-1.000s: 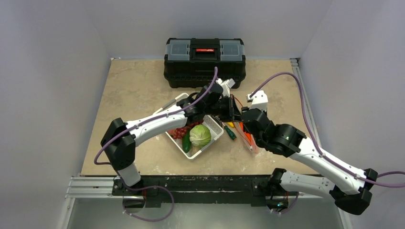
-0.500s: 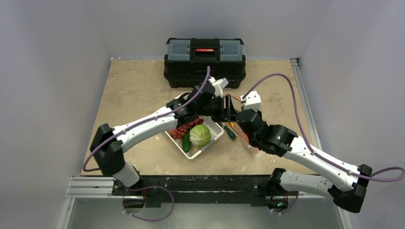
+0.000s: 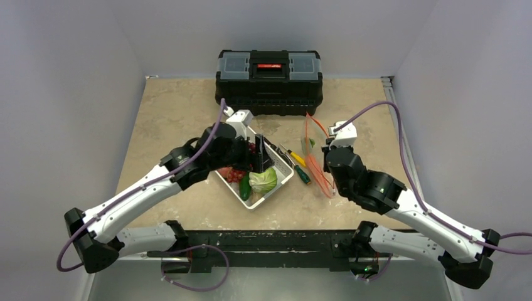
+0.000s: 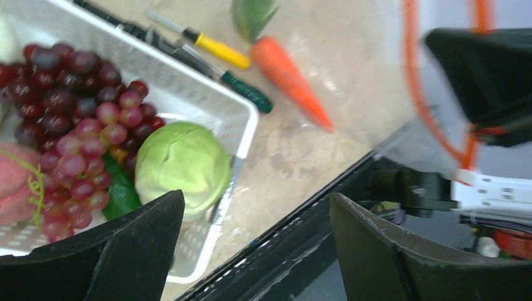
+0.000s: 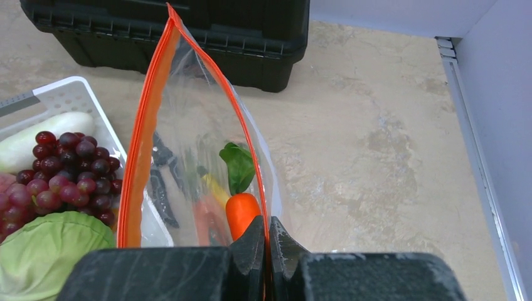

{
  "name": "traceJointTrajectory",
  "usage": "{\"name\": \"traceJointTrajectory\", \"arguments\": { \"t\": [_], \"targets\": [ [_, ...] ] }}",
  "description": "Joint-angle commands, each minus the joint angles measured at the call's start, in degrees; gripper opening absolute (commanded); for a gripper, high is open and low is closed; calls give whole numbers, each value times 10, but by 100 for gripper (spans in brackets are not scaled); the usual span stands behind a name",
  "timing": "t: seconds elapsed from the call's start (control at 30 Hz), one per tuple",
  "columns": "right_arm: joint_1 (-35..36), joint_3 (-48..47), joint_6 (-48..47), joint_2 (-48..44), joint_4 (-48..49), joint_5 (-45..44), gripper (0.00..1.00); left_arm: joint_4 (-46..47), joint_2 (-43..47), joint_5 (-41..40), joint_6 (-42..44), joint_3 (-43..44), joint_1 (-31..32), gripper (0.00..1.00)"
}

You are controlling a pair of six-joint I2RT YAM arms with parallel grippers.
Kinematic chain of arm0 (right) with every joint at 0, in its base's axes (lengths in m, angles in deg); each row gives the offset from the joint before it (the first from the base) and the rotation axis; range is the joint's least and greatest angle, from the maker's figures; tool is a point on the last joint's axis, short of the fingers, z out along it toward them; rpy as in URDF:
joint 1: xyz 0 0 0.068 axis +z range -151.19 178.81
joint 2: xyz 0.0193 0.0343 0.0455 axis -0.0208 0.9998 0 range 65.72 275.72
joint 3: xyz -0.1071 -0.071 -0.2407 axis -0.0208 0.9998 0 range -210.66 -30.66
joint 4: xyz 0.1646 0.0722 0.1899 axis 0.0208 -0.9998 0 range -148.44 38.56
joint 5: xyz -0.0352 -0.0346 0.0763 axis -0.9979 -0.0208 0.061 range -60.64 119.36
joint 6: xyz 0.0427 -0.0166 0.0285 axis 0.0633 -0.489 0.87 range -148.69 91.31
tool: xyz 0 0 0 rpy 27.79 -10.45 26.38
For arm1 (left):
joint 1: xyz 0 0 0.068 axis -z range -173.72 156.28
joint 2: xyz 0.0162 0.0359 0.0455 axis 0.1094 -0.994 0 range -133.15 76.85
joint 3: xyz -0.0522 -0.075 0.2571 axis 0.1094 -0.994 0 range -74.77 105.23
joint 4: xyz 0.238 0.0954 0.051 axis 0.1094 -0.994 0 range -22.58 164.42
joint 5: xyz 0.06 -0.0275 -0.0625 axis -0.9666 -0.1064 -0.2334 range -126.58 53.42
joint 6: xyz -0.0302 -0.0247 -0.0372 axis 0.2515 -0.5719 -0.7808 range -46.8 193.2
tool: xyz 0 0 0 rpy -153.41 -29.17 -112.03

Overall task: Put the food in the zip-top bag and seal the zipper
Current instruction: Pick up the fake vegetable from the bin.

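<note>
Pinching the zipper, right gripper props zip-top bag open, carrot seemingly inside; left gripper released; grapes, cabbage unbagged.

My right gripper is pinched tight on the zipper at the near end of the zip-top bag, mouth standing open. A carrot shows through the plastic. Off to the left, the white basket has grapes, cabbage and a white oblong. Black toolbox sits at the far side.

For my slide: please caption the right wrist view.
Right gripper pinches the zipper of the zip-top bag; carrot inside, grapes and cabbage in basket.
</note>
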Motion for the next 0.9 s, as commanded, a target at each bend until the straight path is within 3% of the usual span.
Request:
{"name": "traceJointTrajectory", "arguments": {
  "t": [0.0, 0.33, 0.7, 0.87],
  "targets": [
    [2, -6, -2, 2, 7, -20, 0, -36, -43, -41, 18, -38, -3, 86],
    [2, -35, 35, 25, -83, -56, 0, 4, -129, -47, 35, -38, -3, 92],
    [2, 23, 16, 37, 46, 114, 0, 13, -178, -60, 51, -52, -2, 94],
    [2, 38, 9, 19, 70, 128, 0, 13, -180, -57, 55, -65, -2, 94]
  ]
}}
